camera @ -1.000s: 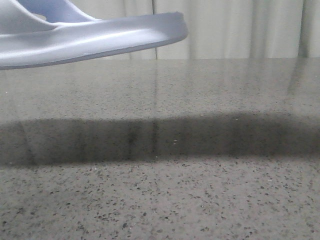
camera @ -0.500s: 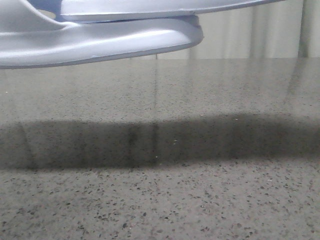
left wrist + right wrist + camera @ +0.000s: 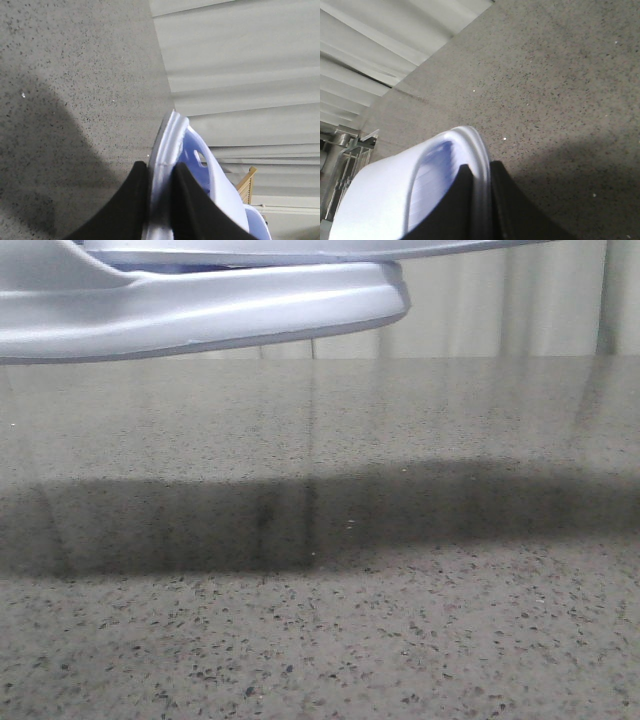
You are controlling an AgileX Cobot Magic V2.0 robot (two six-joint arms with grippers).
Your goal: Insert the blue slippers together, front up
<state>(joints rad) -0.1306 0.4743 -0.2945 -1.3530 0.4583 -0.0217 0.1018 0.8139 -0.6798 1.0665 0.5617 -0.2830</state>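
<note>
Two blue slippers (image 3: 200,305) at top-left of frame, held in air well above table (image 3: 400,640). Lower slipper: thick pale sole seen side-on, nearly level, rounded end pointing right, left end cut off by frame edge. Second slipper stacked just above it, only thin strip visible along top edge, reaching further right; contact between them unclear. Speckled grey stone table below, broad dark shadow band across its middle. Pale curtain (image 3: 500,310) behind. No grippers in frame.
</note>
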